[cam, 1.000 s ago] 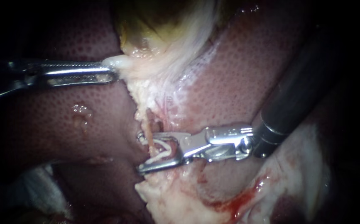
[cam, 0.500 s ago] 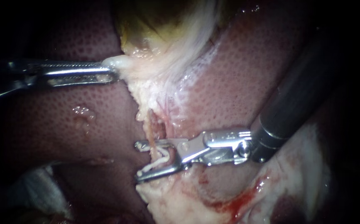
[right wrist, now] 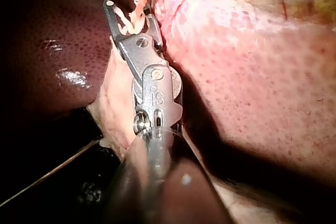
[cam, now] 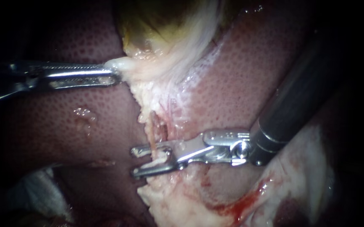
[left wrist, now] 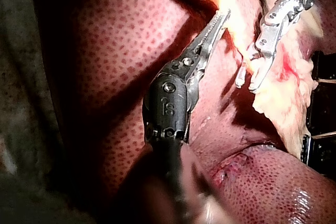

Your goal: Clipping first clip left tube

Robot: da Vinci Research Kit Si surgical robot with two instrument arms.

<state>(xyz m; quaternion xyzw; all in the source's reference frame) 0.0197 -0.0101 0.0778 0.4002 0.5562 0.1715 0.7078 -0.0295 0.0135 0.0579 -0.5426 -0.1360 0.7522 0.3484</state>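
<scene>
Tube (cam: 151, 130) passes between the two halves of the right instrument's (cam: 134, 162) pincer, just behind its tips. This pincer is partly closed and pinches a white clip (cam: 160, 158) from both sides, and the tube lies within the clip's opening. Liver (cam: 64, 126) lies beside and beneath the pincer. The left instrument's (cam: 115, 72) pincer is pressed together on pale tissue (cam: 125, 64) at the edge of the gallbladder (cam: 161, 21), well apart from the clip.
</scene>
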